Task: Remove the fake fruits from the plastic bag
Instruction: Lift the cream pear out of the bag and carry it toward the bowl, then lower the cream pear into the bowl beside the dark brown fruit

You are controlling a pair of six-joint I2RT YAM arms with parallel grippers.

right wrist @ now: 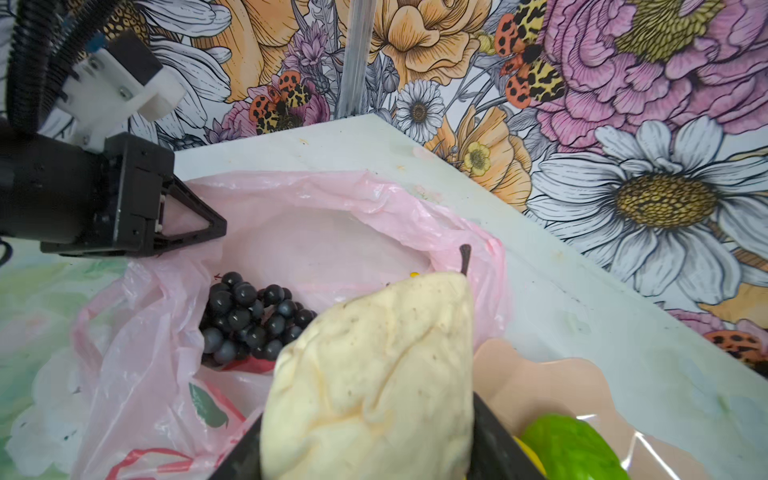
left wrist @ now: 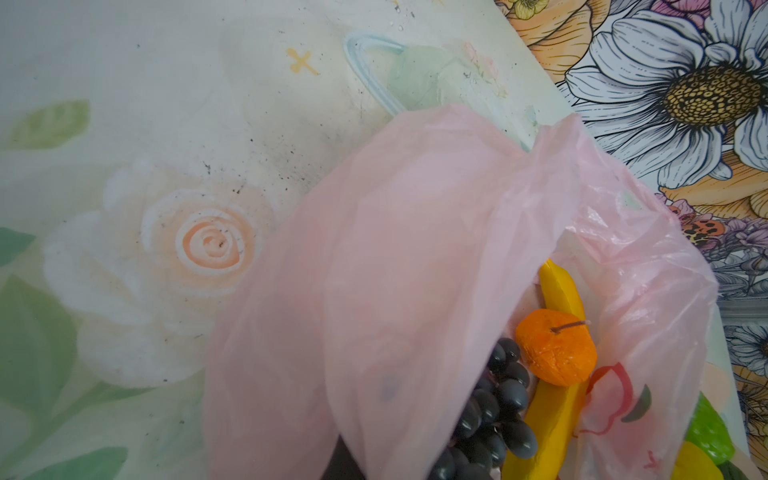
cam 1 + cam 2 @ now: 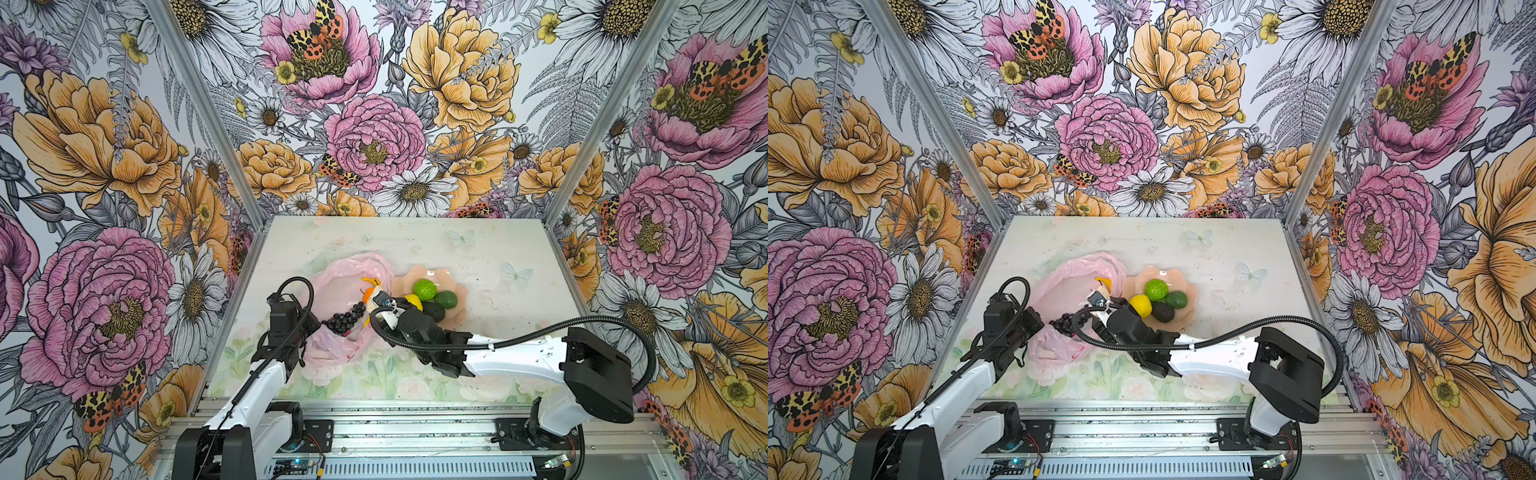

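The pink plastic bag [image 3: 340,272] [image 3: 1067,282] lies open at mid table. Inside it lie a dark grape bunch [image 3: 345,322] [image 1: 249,316], a yellow banana [image 2: 559,286] and an orange [image 2: 557,349]. My left gripper [image 3: 316,328] [image 1: 195,228] is shut on the bag's left edge and holds the mouth up; in the left wrist view the bag [image 2: 415,249] hides its jaws. At the bag's mouth, beside the dish, my right gripper [image 3: 374,307] [image 1: 370,440] is shut on a beige lumpy piece [image 1: 374,374] with a dark stem.
A peach scalloped dish [image 3: 415,272] [image 3: 1144,276] stands right of the bag. It holds a bumpy lime [image 3: 424,289], a lemon [image 3: 1140,306], a smooth green fruit [image 3: 446,300] and a dark avocado [image 3: 1163,311]. Patterned walls close in three sides of the table.
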